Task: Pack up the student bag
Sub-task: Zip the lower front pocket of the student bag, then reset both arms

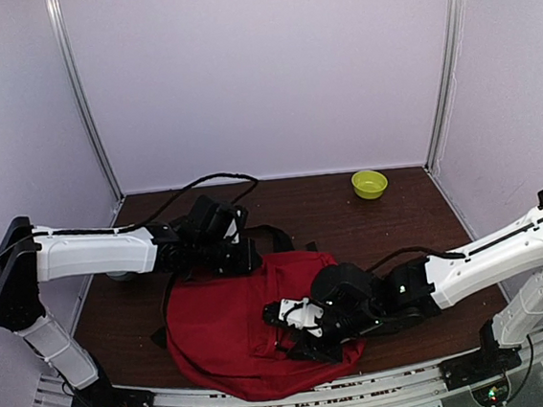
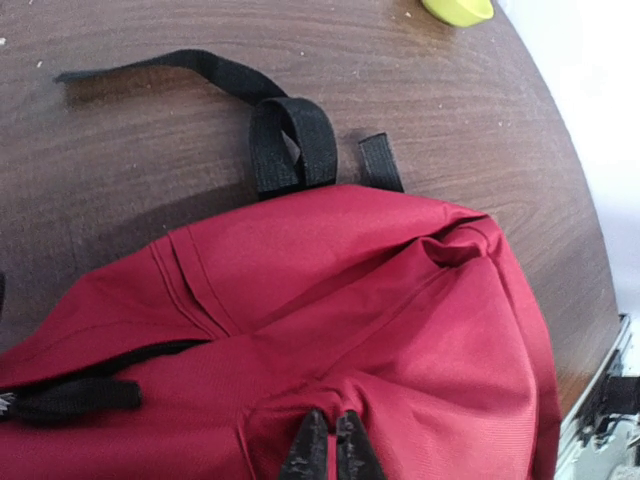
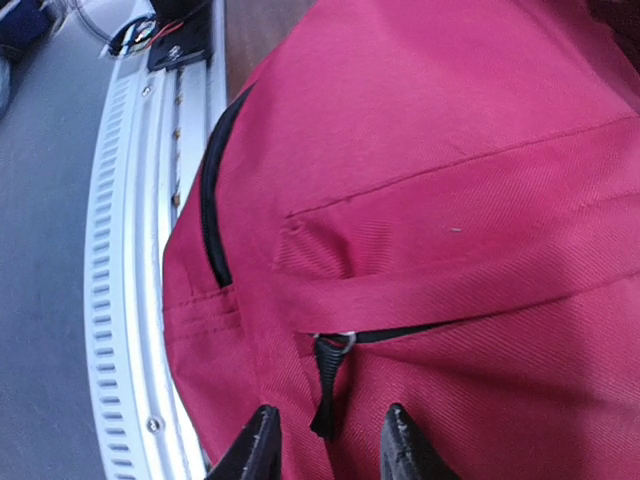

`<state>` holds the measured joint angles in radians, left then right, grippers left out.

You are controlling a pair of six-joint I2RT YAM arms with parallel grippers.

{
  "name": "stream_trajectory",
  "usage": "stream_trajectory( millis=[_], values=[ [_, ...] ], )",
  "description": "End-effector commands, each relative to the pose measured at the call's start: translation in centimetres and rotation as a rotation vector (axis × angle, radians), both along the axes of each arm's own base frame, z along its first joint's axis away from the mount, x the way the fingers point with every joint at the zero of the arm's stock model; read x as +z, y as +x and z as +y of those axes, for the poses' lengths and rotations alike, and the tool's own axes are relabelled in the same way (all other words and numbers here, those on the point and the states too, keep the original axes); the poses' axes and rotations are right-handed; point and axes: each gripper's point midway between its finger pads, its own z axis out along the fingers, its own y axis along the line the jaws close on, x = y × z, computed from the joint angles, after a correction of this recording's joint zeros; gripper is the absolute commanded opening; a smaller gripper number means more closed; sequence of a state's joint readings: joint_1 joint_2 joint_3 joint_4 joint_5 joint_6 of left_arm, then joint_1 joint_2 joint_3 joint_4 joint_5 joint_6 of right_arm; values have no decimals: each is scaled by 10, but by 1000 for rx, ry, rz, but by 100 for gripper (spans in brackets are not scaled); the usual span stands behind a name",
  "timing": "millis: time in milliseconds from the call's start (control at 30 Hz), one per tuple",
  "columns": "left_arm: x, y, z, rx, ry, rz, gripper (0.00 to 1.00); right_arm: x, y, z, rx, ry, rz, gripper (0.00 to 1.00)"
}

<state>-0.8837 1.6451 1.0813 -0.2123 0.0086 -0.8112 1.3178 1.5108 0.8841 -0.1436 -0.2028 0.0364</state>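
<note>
Right gripper [image 3: 330, 425] is hovering low over the student bag [image 1: 221, 329], and I am seeing its two fingers standing apart, with nothing pinched between them. In the gap, the black zipper pull [image 3: 324, 395] is hanging from its small metal ring and lying on the red cloth. I cannot tell whether either finger is touching it. From the ring, a thin black zipper line [image 3: 400, 332] is running to the right under a fold of the fabric.

Left gripper [image 2: 331, 450] is showing its dark fingertips pressed together, right at the red fabric near the far edge of the bag. The cloth is bunching a little there, but I cannot tell whether a fold is caught between the tips.

The bag is lying flat on the dark wooden table [image 1: 399, 225], in the near middle, between the two arms. Its near edge is reaching the metal rail [image 3: 130, 300] at the front. Its black straps [image 2: 290, 140] are lying on the wood just beyond its far edge. A yellow-green bowl [image 1: 369, 183] is standing well apart, near the far right corner.
</note>
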Motion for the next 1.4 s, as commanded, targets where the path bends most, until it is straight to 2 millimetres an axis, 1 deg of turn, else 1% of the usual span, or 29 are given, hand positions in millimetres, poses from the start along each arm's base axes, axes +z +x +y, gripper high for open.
stream_trajectory(
  millis=[0,100,167,300,333,367,400,433,467,500,533,567,600,633,700,733,767,833,900,933,967,1033,1067,1167,1200,1233,1267,1300,1367],
  values=[
    [29,3,4,-7,-48,-99,15,30,22,0,-92,35,-94,41],
    [39,0,10,-12,-64,-138,31,49,37,-6,-154,60,-148,44],
    [47,-2,18,-5,-58,-171,41,63,52,-15,-223,81,-192,46],
    [72,-2,47,40,-1,-274,55,93,85,-42,-366,142,-250,51],
    [77,-3,57,53,24,-302,59,100,95,-51,-405,159,-262,54],
    [84,-3,68,75,50,-333,63,108,103,-61,-441,175,-274,60],
    [90,-3,80,93,90,-366,67,115,115,-74,-490,188,-291,66],
    [97,-3,94,109,132,-405,69,123,120,-84,-519,203,-310,71],
    [102,-3,110,131,199,-441,71,130,130,-98,-564,214,-328,83],
    [108,-3,130,170,269,-475,74,136,139,-111,-606,229,-342,90],
    [115,-2,152,220,334,-511,78,141,153,-130,-665,235,-355,98],
    [120,-1,173,267,396,-542,81,149,163,-147,-723,255,-368,100],
    [126,-1,193,313,444,-570,84,153,174,-164,-785,261,-378,100],
    [130,-2,212,358,484,-596,86,156,184,-181,-847,264,-389,100],
    [139,-5,249,463,535,-648,92,158,205,-223,-1030,248,-423,100],
    [136,-6,265,505,562,-662,95,158,213,-243,-1126,246,-420,100],
    [134,-7,279,550,585,-677,96,157,219,-258,-1188,244,-417,100],
    [132,-7,305,638,629,-705,98,155,229,-282,-1269,263,-405,100],
    [127,-7,327,718,656,-722,98,154,236,-301,-1327,284,-405,100],
    [121,-6,340,762,675,-717,98,152,239,-313,-1376,280,-411,100],
    [118,-5,350,801,680,-721,98,152,241,-327,-1437,270,-427,100],
    [104,-5,368,877,714,-713,98,149,243,-351,-1521,226,-481,100],
    [101,-2,374,898,722,-724,98,146,244,-359,-1539,207,-506,100],
    [82,4,388,913,760,-710,98,137,247,-375,-1537,149,-596,100],
    [79,8,390,917,743,-721,98,126,245,-382,-1545,128,-627,100],
    [74,13,390,901,738,-733,98,126,245,-388,-1553,149,-676,100],
    [70,17,390,888,728,-755,98,121,245,-392,-1548,162,-710,100],
    [71,23,392,889,712,-781,98,112,244,-397,-1543,173,-734,100],
    [50,28,394,851,708,-789,98,95,241,-408,-1555,217,-755,100]
  ],
)
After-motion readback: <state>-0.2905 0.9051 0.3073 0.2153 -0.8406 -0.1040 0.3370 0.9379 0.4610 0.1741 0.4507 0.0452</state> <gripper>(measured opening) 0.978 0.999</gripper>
